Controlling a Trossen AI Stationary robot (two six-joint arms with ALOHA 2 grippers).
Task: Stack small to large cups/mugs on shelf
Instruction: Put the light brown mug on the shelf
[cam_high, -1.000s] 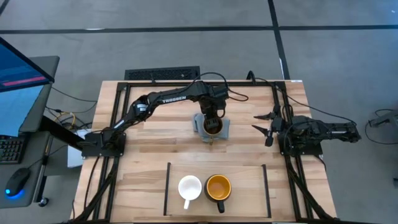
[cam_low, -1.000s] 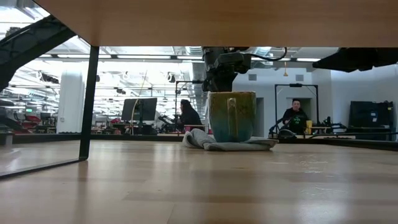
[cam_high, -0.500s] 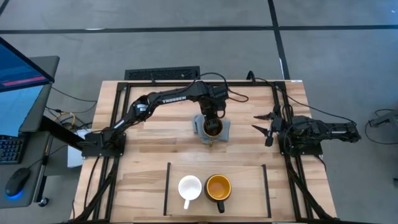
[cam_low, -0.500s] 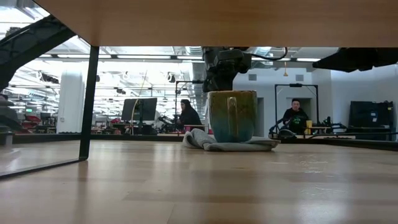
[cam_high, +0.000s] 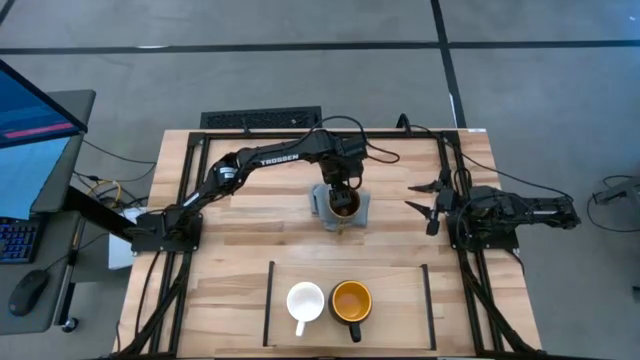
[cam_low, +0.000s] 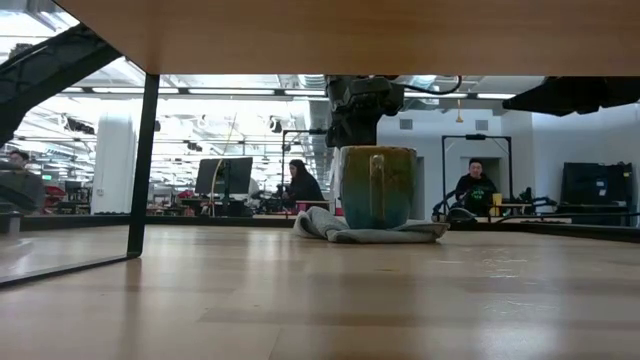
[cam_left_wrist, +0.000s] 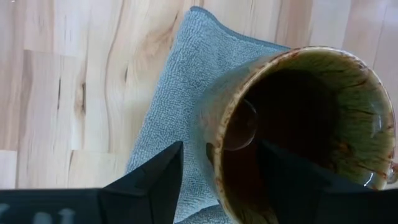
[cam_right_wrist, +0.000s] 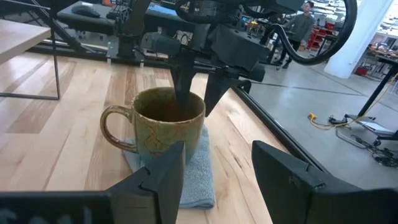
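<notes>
The brownish-gold mug (cam_high: 343, 203) stands upright on the grey cloth (cam_left_wrist: 180, 93) at the table's middle, its handle (cam_low: 380, 186) facing the near edge. My left gripper (cam_left_wrist: 221, 149) is open and comes down from above. One finger is inside the mug (cam_right_wrist: 181, 87) and one outside its far wall (cam_right_wrist: 214, 87), with a gap showing at the outer finger. The white mug (cam_high: 305, 300) and the dark mug with the yellow inside (cam_high: 351, 300) stand side by side on the shelf (cam_high: 400, 290) between two black bars. My right gripper (cam_high: 420, 198) waits open at the table's right.
The black frame rails (cam_high: 455, 180) run along the table's sides. On the shelf, bare wood lies to the right of the dark mug, up to the right bar (cam_high: 428, 295). People sit at desks in the room beyond the table (cam_low: 303, 185).
The brownish-gold mug has shifted slightly toward the table's right on the cloth and stands upright. My left gripper stays over it.
</notes>
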